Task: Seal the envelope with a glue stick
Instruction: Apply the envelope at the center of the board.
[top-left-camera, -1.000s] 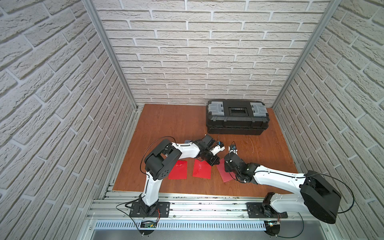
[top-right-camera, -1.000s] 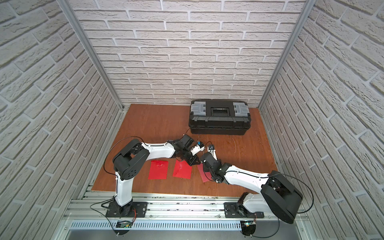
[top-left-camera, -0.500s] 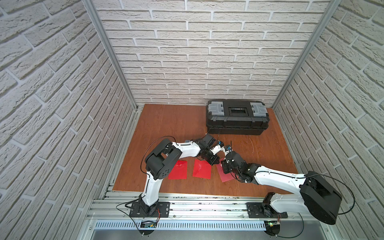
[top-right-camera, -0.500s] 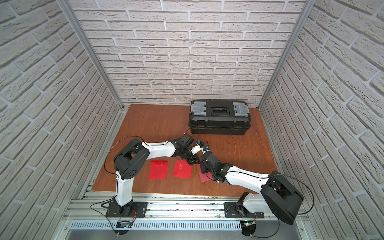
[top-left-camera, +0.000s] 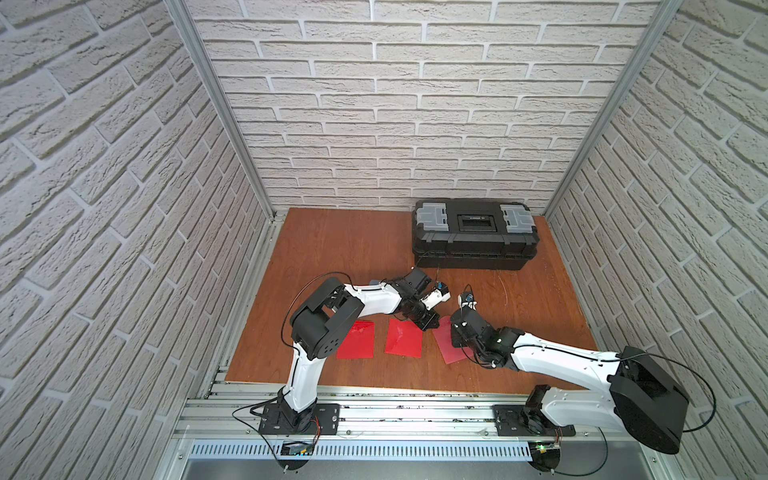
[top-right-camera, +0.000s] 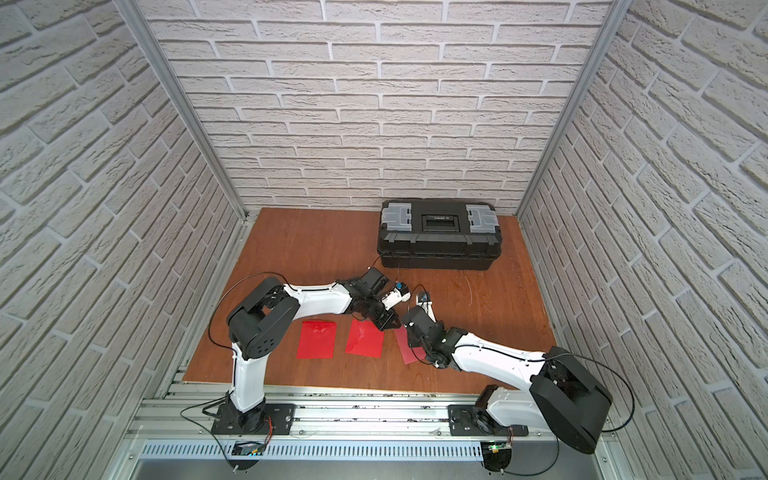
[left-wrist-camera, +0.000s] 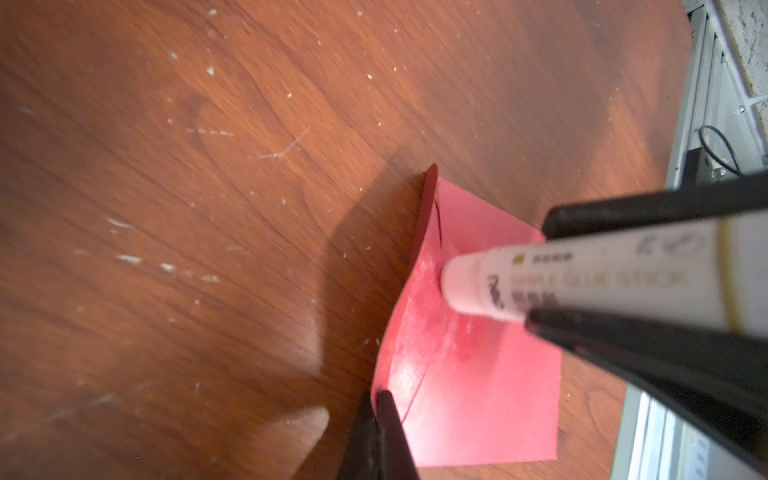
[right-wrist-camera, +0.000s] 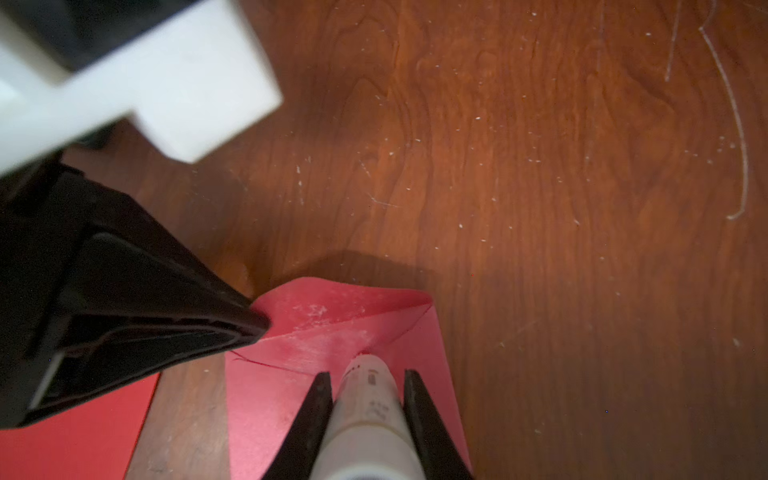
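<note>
Our right pincer grips the glue stick, its long axis aimed at the envelope. The tip seems to touch the fold under the raised flap. Our left pincer is clamped on the flap's edge, just beside the tip.

Left gripper pinched tight, low — right gripper clamped, tilted down; arms reach inward.

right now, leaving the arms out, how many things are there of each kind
red envelope: 3
black toolbox: 1
glue stick: 1
total: 5
</note>
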